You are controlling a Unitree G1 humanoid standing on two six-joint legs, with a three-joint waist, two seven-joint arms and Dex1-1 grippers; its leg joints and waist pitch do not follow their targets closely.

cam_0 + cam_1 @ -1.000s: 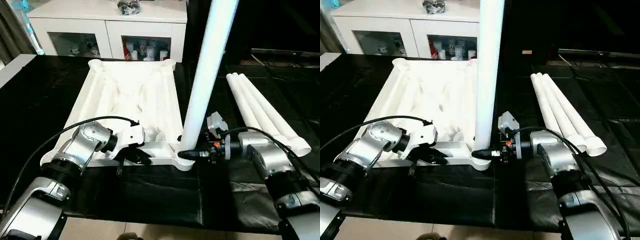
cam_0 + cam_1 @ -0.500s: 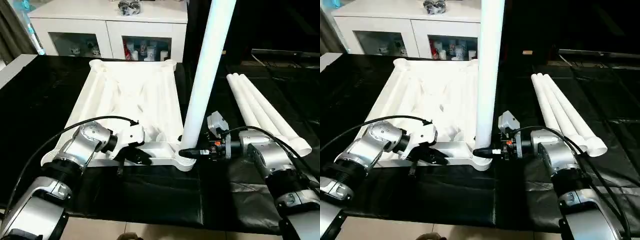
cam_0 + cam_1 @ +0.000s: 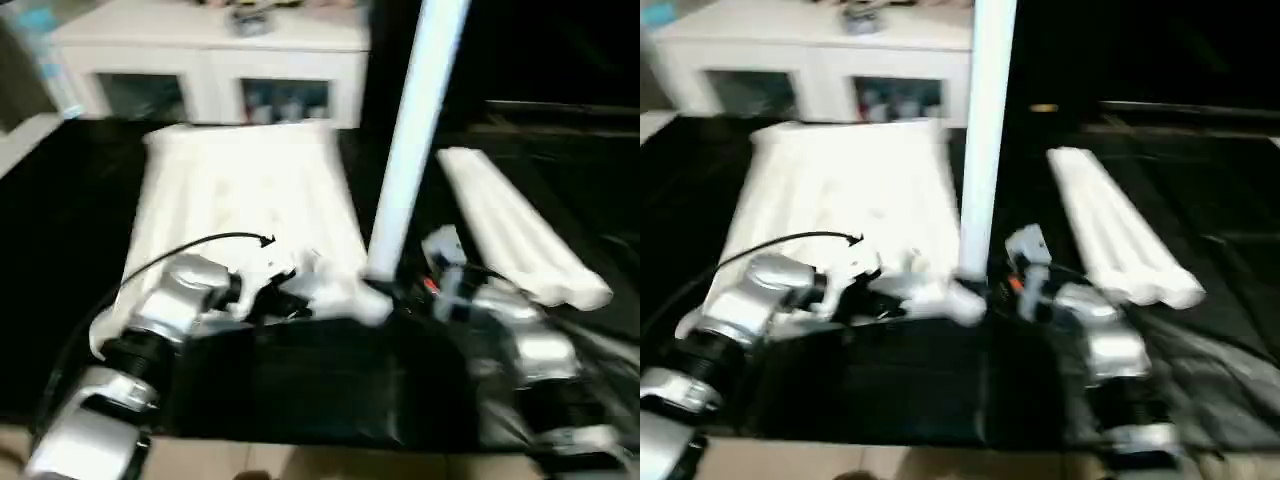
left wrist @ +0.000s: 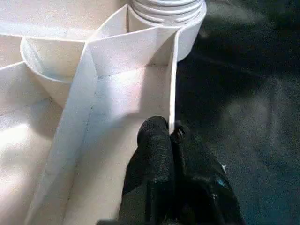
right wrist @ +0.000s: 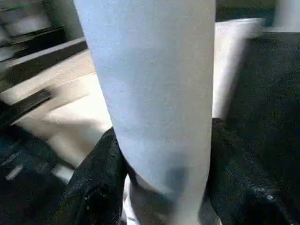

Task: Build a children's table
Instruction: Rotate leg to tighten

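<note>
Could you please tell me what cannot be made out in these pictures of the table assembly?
- Upright leg: its top is cut off by the upper edge of both eye views.
- Leg's seating in the corner socket: cut off in the left wrist view, blurred in the eye views.
- Cabinet contents: blurred.
- Spare legs: blur merges them, so their number is unclear.

This looks like a home room, perhaps a living room. Well beyond the left pincer (image 4: 169, 140) stands a low white cabinet (image 3: 215, 60) with glass doors, small colourful items blurred behind the panes and some dark object on its top. The white plastic table top (image 3: 240, 210) and loose legs (image 3: 1120, 235) lie on a black cloth (image 3: 910, 385) spread flat, with pale flooring (image 3: 890, 462) showing at its near edge.
</note>
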